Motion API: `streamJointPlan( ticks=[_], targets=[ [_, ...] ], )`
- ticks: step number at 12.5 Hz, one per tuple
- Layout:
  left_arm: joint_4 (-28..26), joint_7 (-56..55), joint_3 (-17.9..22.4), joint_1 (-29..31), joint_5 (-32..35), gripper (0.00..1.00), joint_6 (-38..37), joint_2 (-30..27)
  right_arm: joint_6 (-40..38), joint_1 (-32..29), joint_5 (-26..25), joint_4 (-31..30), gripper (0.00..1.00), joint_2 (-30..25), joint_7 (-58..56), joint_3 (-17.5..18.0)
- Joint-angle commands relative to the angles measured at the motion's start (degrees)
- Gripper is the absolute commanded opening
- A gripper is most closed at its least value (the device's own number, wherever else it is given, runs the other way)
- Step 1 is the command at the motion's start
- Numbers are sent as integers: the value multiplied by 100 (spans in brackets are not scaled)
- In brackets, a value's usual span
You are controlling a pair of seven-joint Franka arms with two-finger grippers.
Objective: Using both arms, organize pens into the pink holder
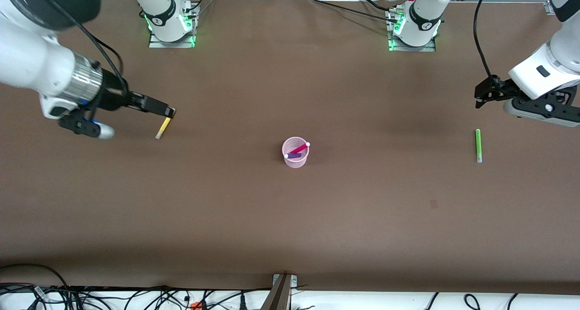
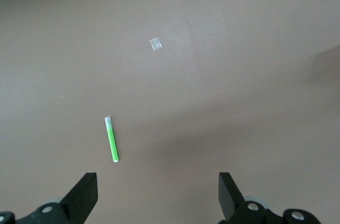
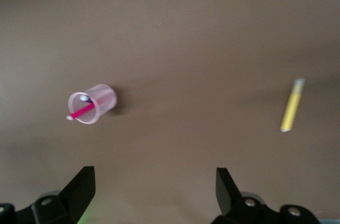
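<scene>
Covering the whole table (image 1: 290,219), a plain brown mat bears one pale patch (image 2: 155,44).

translucent pink plastic holder (image 1: 295,158), matt table (image 1: 290,219)

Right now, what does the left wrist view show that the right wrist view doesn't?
Only the left wrist view shows the green pen lying on the table and a small pale patch on the tabletop. Only the right wrist view shows the pink holder with the magenta pen inside, plus the yellow pen lying flat. Both share the bare brown table and their own open gripper, left gripper and right gripper, holding nothing.
</scene>
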Motion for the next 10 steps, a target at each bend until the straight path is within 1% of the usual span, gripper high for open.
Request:
streamJointPlan(
  ticks=[1, 3, 4, 7, 10],
  targets=[
    [151, -72, -174, 3, -14, 100, -310, 113, -402, -224, -847, -207, 100, -500, -980, 14],
    [151, -55, -183, 12, 126, 100, -443, 78, -605, -514, -1208, -329, 100, -773, -1490, 75],
    [177, -55, -183, 12, 127, 100, -417, 87, -614, -532, -1384, -338, 100, -800, -1649, 67],
    [230, -46, -218, 3, 127, 100, -399, 113, -579, -506, -1509, -199, 100, -757, -1607, 49],
    [230, -11, -218, 3, 118, 100, -321, 113, -588, -462, -1491, -67, 100, -677, -1598, 58]
  ],
)
